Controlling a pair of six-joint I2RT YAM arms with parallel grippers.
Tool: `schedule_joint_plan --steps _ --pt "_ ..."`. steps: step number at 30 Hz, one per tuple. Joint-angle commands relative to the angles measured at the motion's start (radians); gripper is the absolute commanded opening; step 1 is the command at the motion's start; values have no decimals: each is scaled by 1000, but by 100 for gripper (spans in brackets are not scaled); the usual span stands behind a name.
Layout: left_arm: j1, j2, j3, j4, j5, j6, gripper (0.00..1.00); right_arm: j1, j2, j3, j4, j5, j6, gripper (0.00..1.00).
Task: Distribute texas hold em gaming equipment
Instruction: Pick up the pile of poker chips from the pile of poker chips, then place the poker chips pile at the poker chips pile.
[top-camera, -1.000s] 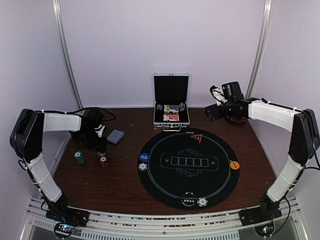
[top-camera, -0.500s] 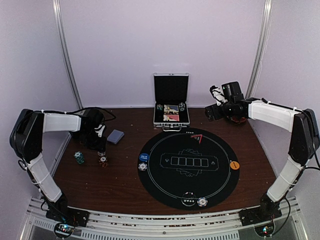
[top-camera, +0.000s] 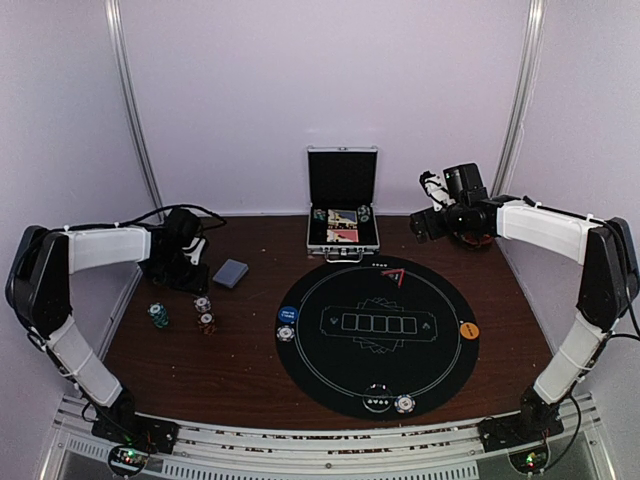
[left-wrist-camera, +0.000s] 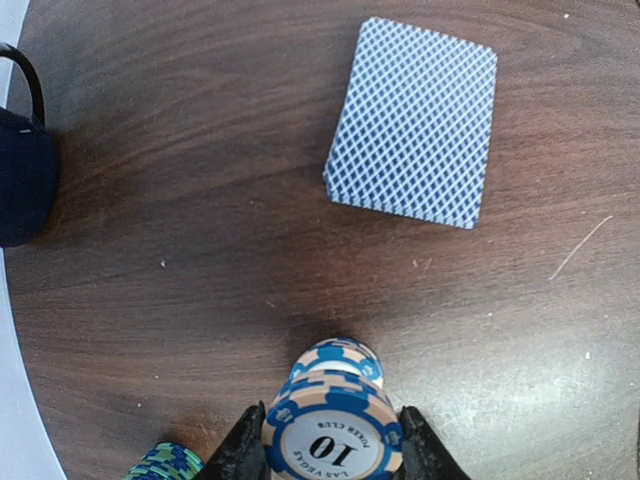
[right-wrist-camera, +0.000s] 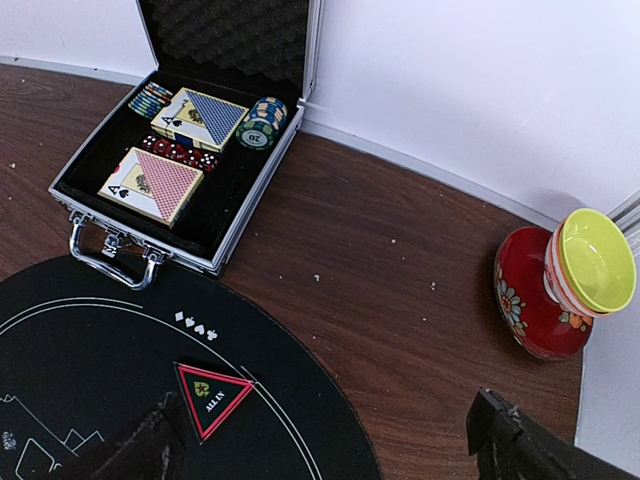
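My left gripper (left-wrist-camera: 333, 455) is shut on a stack of blue-and-cream striped poker chips (left-wrist-camera: 333, 432) with a white face marked 10, lifted just above more chips (left-wrist-camera: 338, 362) left on the table. A teal chip stack (left-wrist-camera: 165, 462) sits at its left. The blue-backed card deck (left-wrist-camera: 415, 122) lies beyond. In the top view the left gripper (top-camera: 196, 284) hangs behind the white (top-camera: 202, 303), red (top-camera: 207, 322) and teal (top-camera: 158, 315) chip stacks. My right gripper (right-wrist-camera: 330, 450) stands open and empty over the mat's back edge, near the open case (right-wrist-camera: 150, 240) holding cards and chips.
A round black mat (top-camera: 430, 365) carries a blue button (top-camera: 288, 313), an orange button (top-camera: 468, 329) and chips at its left and near edges. A dark mug (left-wrist-camera: 20, 170) stands left of the deck. A red vase with a yellow-green cup (right-wrist-camera: 545, 290) stands back right.
My left gripper closed on the chips, then rose and drew back toward the far left, uncovering the white chip stack. The right arm has not moved.
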Motion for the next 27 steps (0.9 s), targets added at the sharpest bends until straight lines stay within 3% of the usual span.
schedule_joint_plan --steps 1,8,27 --pt "-34 -46 49 9 16 11 20 -4 -2 6 -3 6 -1 100" --pt "-105 -44 97 -28 -27 0 20 -5 -3 6 -3 11 -1 100" --pt "-45 50 38 -18 -64 -3 20 -4 -1 5 -3 1 -3 100"
